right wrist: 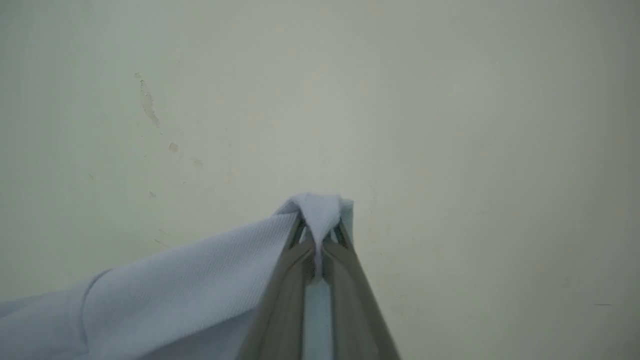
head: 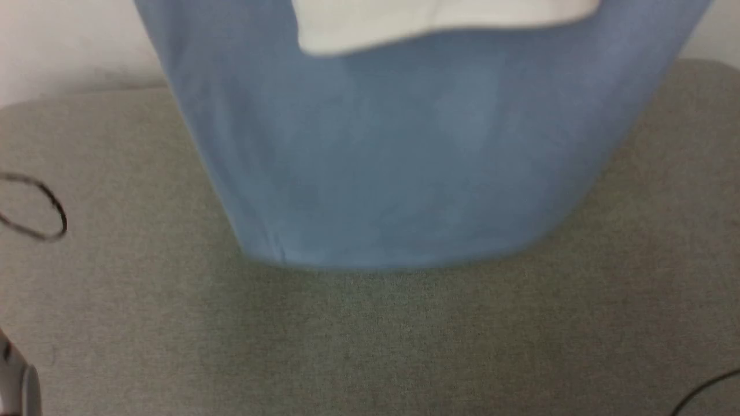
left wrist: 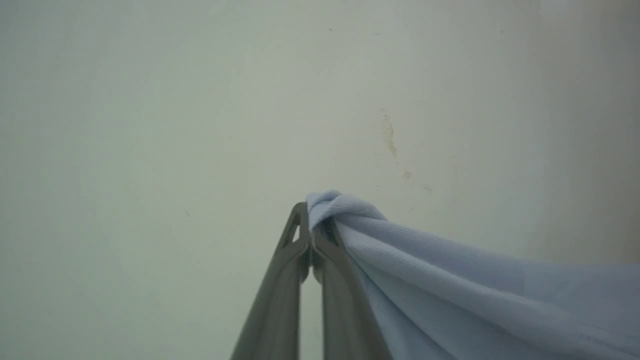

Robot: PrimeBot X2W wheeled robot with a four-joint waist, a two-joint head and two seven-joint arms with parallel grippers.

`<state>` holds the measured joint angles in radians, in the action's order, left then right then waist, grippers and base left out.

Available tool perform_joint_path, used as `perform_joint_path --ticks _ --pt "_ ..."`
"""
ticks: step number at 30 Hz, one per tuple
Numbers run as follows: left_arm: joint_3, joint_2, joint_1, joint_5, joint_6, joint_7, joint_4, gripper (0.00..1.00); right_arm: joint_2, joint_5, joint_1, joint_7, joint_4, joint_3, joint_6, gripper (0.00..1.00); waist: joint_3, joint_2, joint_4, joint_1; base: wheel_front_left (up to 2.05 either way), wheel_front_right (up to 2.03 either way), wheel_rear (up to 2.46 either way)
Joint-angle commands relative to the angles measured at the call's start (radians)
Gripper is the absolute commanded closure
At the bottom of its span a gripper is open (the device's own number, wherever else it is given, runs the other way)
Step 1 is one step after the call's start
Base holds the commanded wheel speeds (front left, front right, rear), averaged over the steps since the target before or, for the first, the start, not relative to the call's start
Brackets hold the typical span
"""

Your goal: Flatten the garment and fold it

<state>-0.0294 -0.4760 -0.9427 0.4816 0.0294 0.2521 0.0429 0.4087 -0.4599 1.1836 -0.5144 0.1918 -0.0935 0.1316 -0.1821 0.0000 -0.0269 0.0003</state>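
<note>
A: What takes up the most room?

B: The grey, cloth-covered tabletop (head: 404,346) across the head view, with a pale wall (head: 69,40) behind it.

A: And the garment?

B: The garment (head: 393,162) hangs in the air over the tabletop, spread wide. It is light blue, with its white collar (head: 428,23) at the top edge of that view. The lower hem is blurred, so I cannot tell whether it touches the tabletop.

A: What holds it up?

B: Both arms. In the left wrist view, the left end effector (left wrist: 312,227) has its two fingers pressed together on a twisted bunch of blue knit, and the cloth runs off to the lower right. In the right wrist view, the right end effector (right wrist: 320,232) is clamped on another bunch, with the cloth falling to the lower left.

A: Anything smaller?

B: A thin black cable loop (head: 40,208) lies on the tabletop at the left edge, well apart from the garment. The wall bears a few small chipped marks (left wrist: 389,132).
</note>
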Motion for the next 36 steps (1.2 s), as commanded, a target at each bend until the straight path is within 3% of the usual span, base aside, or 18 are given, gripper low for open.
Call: perform_joint_path --ticks 1,9,17,28,36 --pt "0.005 -0.005 -0.048 -0.015 0.004 -0.016 -0.041 1.00 -0.009 0.018 0.034 0.015 0.043 0.006 -0.001 1.00 -0.128 0.0000 -0.022 -0.0003 0.00 0.00 0.00" --pt "0.043 -0.002 -0.297 -0.075 0.023 -0.164 -0.307 1.00 -0.040 0.075 0.224 0.166 0.274 0.049 -0.001 1.00 -0.230 0.0000 -0.016 -0.0003 0.00 0.00 0.00" --pt "0.075 0.021 -0.352 -0.081 0.046 -0.256 -0.453 1.00 -0.052 0.063 0.262 0.245 0.389 0.097 -0.001 1.00 -0.286 0.0000 0.008 -0.0003 0.00 0.00 0.00" --pt "0.144 0.042 -0.101 -0.096 0.064 -0.307 -0.537 1.00 -0.031 0.043 0.013 0.272 0.451 0.197 -0.001 1.00 -0.214 0.0000 0.029 -0.0003 0.00 0.00 0.00" --pt "0.169 -0.015 0.218 -0.088 0.068 -0.233 -0.487 1.00 0.042 -0.014 -0.274 0.221 0.418 0.251 -0.001 1.00 -0.052 0.0000 0.025 -0.0003 0.00 0.00 0.00"
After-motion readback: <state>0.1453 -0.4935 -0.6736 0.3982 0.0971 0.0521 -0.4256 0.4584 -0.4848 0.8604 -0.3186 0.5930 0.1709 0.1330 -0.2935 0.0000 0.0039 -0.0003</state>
